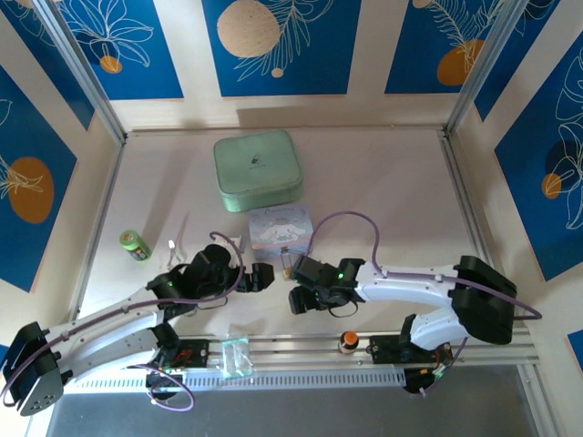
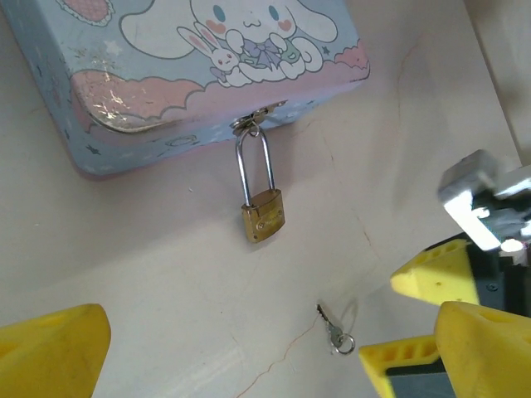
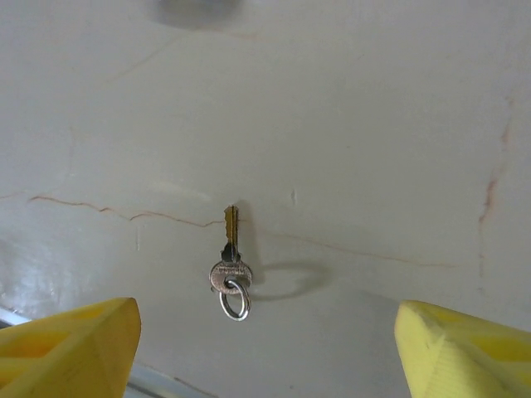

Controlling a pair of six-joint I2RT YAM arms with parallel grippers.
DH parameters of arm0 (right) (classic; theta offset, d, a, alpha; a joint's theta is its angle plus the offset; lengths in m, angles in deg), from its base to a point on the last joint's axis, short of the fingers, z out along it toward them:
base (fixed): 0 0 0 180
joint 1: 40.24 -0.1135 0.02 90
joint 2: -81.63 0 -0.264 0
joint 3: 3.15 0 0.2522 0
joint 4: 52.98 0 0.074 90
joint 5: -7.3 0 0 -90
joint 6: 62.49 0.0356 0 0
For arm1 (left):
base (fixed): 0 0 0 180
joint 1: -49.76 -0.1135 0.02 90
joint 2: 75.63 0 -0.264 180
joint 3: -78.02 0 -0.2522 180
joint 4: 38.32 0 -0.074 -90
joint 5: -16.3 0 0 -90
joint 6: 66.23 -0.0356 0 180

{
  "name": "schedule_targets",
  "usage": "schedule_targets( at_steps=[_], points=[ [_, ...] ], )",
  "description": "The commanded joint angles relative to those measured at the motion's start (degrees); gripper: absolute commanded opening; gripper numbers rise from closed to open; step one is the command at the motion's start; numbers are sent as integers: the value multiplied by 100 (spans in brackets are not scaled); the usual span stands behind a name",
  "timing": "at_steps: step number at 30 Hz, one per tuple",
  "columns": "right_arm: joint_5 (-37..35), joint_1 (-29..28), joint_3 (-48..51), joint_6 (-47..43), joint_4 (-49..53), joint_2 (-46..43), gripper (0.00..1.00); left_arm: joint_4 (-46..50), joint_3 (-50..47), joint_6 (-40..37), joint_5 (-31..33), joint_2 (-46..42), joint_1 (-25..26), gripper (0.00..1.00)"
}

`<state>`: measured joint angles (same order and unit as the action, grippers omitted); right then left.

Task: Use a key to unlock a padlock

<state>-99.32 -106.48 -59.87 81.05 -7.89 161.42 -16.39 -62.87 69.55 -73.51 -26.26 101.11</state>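
Right gripper [image 3: 267, 344] spread, straddling key [image 3: 231, 267], ready to pinch. Key flat on table [image 3: 382, 116], near side of padlock [image 2: 264, 215]. Padlock hooked to box [image 2: 207, 75]. Left gripper [image 2: 265, 356] spread wide, likely to steady lock.

Pale table [image 1: 392, 182], cracked surface: mint case [image 1: 258, 170], cartoon box [image 1: 280, 226], padlock [image 2: 264, 217] shackled to box, key [image 3: 230, 265], green cylinder [image 1: 135, 244].

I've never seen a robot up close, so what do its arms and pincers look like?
The left arm and right arm are white shells with black joints, trailing thin purple cables. The left gripper and right gripper have blocky yellow fingers.
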Motion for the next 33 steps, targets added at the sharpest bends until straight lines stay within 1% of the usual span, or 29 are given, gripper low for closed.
schedule_targets(
  at_steps=[1, 4, 8, 15, 18, 22, 24, 25, 27, 29, 31, 33],
  points=[
    [-140, -215, -229, 337, -152, 306, 79, 0, 204, 124, 366, 202, 261, 99],
    [-50, -286, -250, 454, -264, 564, 76, -102, 243, 144, 368, 377, 409, 99],
    [-41, -385, -247, 581, -411, 738, 67, -272, 195, 236, 355, 495, 486, 99],
    [-293, -586, -258, 850, -129, 891, 50, -245, 89, 287, 454, 403, 490, 99],
    [-290, -653, -248, 850, -160, 989, 44, -309, 24, 341, 465, 413, 494, 99],
    [-206, -654, -229, 800, -385, 1064, 41, -486, -116, 462, 465, 426, 490, 99],
    [-144, -654, -238, 740, -482, 1121, 40, -487, -143, 484, 465, 426, 488, 99],
    [-128, -654, -258, 714, -519, 1162, 37, -474, -152, 485, 473, 419, 490, 99],
    [-65, -637, -261, 669, -619, 1243, 37, -453, -183, 493, 490, 395, 487, 99],
    [61, -609, -237, 647, -736, 1304, 28, -418, -204, 493, 534, 355, 489, 99],
    [256, -583, -199, 627, -880, 1356, 11, -375, -227, 499, 570, 305, 487, 99],
    [315, -592, -133, 640, -972, 1389, 11, -353, -270, 517, 596, 259, 490, 99]
  ],
)
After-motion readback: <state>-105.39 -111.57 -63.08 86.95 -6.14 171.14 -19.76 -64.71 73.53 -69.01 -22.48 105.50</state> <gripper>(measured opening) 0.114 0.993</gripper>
